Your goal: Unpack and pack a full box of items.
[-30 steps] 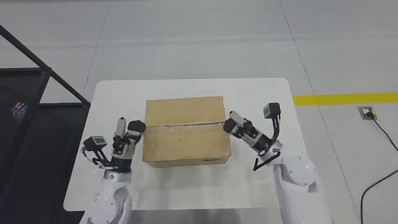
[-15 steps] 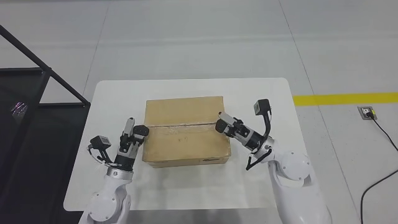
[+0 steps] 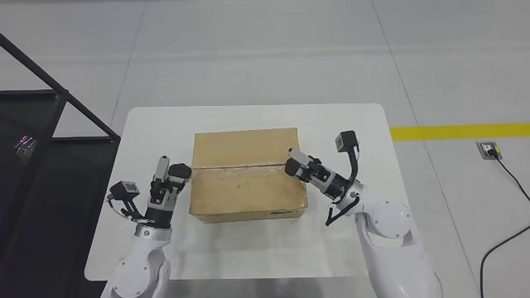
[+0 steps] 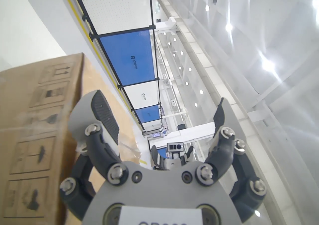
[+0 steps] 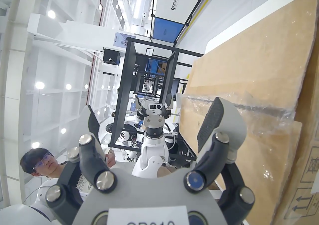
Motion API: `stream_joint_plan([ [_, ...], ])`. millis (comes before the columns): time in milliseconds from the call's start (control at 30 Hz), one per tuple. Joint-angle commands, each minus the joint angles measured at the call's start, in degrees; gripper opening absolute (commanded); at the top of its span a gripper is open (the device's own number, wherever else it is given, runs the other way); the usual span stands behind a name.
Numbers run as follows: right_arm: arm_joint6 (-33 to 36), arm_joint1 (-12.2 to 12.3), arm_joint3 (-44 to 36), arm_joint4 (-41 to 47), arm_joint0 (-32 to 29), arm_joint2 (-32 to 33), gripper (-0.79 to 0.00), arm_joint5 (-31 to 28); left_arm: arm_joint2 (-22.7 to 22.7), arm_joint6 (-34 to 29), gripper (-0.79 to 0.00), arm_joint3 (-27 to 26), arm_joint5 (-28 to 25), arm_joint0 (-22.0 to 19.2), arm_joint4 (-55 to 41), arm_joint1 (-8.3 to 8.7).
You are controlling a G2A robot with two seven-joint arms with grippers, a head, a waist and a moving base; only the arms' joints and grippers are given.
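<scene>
A closed brown cardboard box (image 3: pixel 247 174) with a taped middle seam sits in the centre of the white table. In the top view my left gripper (image 3: pixel 172 172) stands just off the box's left side. It is open, and the left wrist view has the box's printed side wall (image 4: pixel 37 111) beside one finger (image 4: pixel 104 113). My right gripper (image 3: pixel 291 166) is at the box's right edge by the seam. It is open too, with one finger (image 5: pixel 216 121) over the taped flap (image 5: pixel 249 74). The left gripper (image 5: pixel 154 107) shows far off across the box.
Bare strips of the white table (image 3: pixel 348 132) run all round the box. A black metal frame (image 3: pixel 50 116) stands off the table's left side. A yellow floor line (image 3: pixel 455 131) runs to the right.
My right gripper has moved left to the box's right edge at the seam. The left gripper came up to the box's left side, then drew back slightly.
</scene>
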Motion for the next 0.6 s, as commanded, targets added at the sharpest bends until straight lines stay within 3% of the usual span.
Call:
stream_joint_plan([
  [0,-0.2,0.1,0.0,0.2,0.0,-0.3,0.0,0.1,1.2,-1.1,0.0,-0.8,0.7,-0.1,-0.3,-0.07],
  [333,-1.2,1.0,-0.6,0.4,0.2,-1.8,0.0,0.8,3.8,1.4,0.0,5.1,4.9,-4.3,2.3,-0.44],
  [567,-1.7,1.7,-2.1,0.5,-0.2,-2.2,0.0,1.5,1.2,0.0,0.0,5.9,3.3,-2.8,1.8,0.0],
])
